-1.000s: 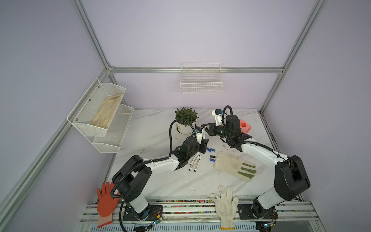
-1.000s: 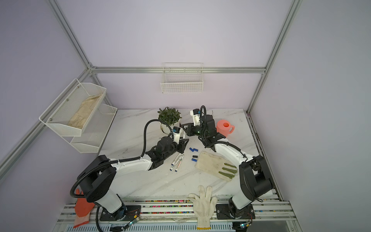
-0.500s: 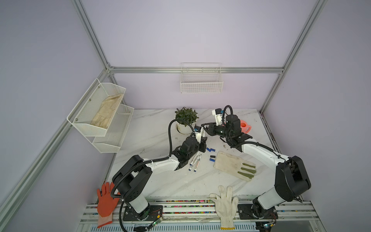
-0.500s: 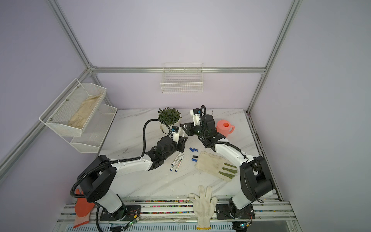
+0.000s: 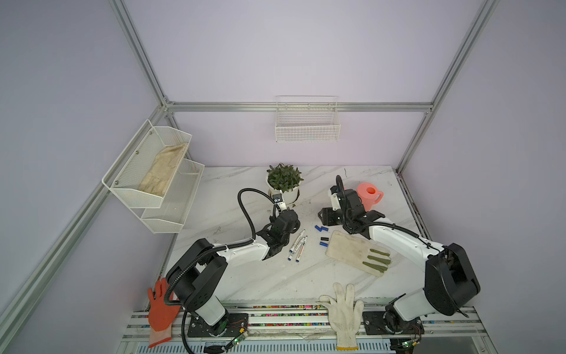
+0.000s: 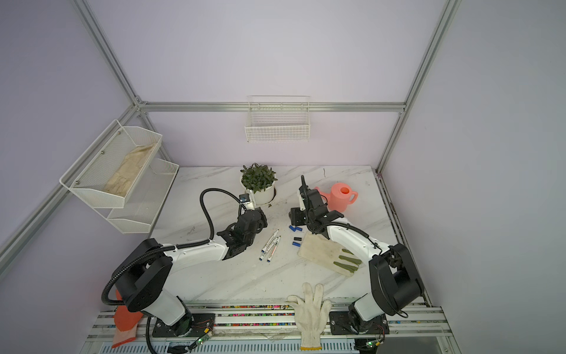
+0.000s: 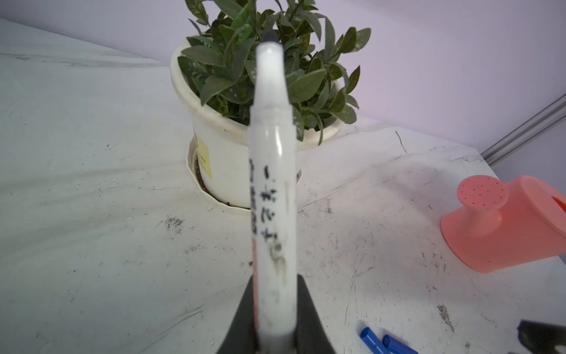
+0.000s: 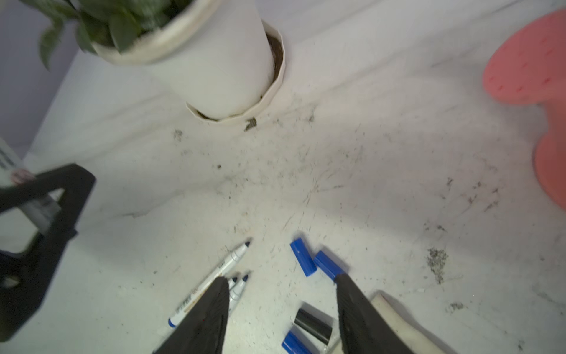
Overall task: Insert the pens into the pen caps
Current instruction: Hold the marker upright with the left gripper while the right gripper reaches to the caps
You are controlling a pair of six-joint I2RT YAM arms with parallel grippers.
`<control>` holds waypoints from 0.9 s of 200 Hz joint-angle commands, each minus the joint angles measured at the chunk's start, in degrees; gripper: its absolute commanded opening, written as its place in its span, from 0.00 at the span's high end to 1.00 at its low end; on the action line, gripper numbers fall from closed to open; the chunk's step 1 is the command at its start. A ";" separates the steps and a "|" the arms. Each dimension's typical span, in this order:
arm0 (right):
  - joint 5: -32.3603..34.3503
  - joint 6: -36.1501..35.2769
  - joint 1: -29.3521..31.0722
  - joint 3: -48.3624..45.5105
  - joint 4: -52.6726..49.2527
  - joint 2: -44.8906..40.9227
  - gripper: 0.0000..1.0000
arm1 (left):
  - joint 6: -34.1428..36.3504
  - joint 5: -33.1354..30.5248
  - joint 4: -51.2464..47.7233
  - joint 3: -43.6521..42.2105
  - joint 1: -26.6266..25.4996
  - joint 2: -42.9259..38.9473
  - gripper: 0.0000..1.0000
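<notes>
My left gripper (image 7: 274,291) is shut on a white pen (image 7: 273,184), whose bare tip points toward the potted plant. In both top views this gripper (image 5: 290,212) hovers left of three pens (image 5: 297,245) lying side by side on the marble table (image 5: 245,275). My right gripper (image 8: 281,278) stands open above the pen caps with nothing between its fingers. Two blue caps (image 8: 302,257) lie just beyond its fingertips. A black cap (image 8: 314,326) and another blue cap (image 8: 292,343) lie between the fingers. In a top view the right gripper (image 6: 292,216) is just behind the caps (image 6: 295,228).
A potted plant (image 5: 283,184) and a pink watering can (image 5: 369,196) stand at the back. A work glove (image 5: 356,253) lies right of the caps under the right arm. A white glove (image 5: 344,309) and an orange glove (image 5: 160,306) hang over the front edge. A wire rack (image 5: 153,184) is at the left.
The right gripper has opened and come down away from the left gripper toward the caps. The left gripper has closed on the pen and keeps it.
</notes>
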 commanded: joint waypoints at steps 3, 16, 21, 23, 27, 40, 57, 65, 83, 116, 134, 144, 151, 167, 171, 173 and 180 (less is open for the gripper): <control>2.70 -2.84 1.32 0.95 -10.34 4.42 0.43 | -1.11 -2.12 -0.39 -1.13 0.19 -1.35 1.00; 2.72 -2.51 1.40 0.54 -10.54 5.52 0.43 | -0.47 -1.19 0.00 -1.04 0.19 -1.35 1.00; 3.00 -2.36 1.42 0.56 -10.79 5.75 0.43 | -0.08 -0.42 0.42 -1.08 0.19 -1.38 1.00; 3.11 -2.25 1.42 0.66 -10.89 5.88 0.43 | 0.20 -0.05 0.64 -1.12 0.20 -1.43 1.00; 3.16 -2.17 1.42 0.69 -11.02 6.02 0.43 | 0.79 0.85 0.98 -1.13 0.20 -1.59 1.00; 3.60 -2.16 1.40 1.09 -11.63 6.31 0.43 | 3.63 5.40 2.97 -1.93 0.27 -2.73 1.00; 3.11 -2.28 1.42 1.23 -11.55 5.71 0.44 | 10.47 17.92 9.37 -5.66 1.15 -5.43 1.00; 2.68 -2.40 1.44 1.14 -11.44 5.43 0.44 | 12.44 24.25 10.52 -6.91 1.89 -6.86 1.00; 1.94 -2.57 1.43 1.56 -12.21 5.48 0.44 | 13.76 34.25 7.93 -8.02 3.82 -9.25 1.00; 0.90 -3.41 1.43 3.57 -14.88 6.76 0.46 | 16.71 43.34 5.70 -9.53 6.54 -10.70 1.00; 0.99 -3.91 1.45 4.96 -16.26 7.59 0.47 | 18.07 46.55 5.13 -9.23 6.94 -10.69 1.00; 1.18 -4.16 1.42 5.34 -16.68 7.79 0.48 | 18.04 47.50 5.05 -8.98 7.10 -10.66 1.00; 1.54 -4.11 1.42 5.46 -16.78 7.89 0.48 | 17.94 47.89 5.29 -8.95 7.09 -10.68 1.00; 1.65 -4.13 1.44 5.46 -16.78 8.05 0.48 | 17.36 48.70 6.03 -8.91 7.16 -10.70 1.00; 1.73 -4.14 1.43 5.38 -16.78 8.13 0.48 | 17.44 49.05 6.23 -8.86 7.19 -10.66 1.00; 1.78 -4.08 1.42 5.36 -16.78 8.14 0.47 | 17.39 49.32 6.32 -8.86 7.20 -10.56 1.00; 1.93 -3.99 1.42 5.26 -16.71 8.24 0.47 | 17.63 49.88 6.50 -8.83 7.19 -10.32 1.00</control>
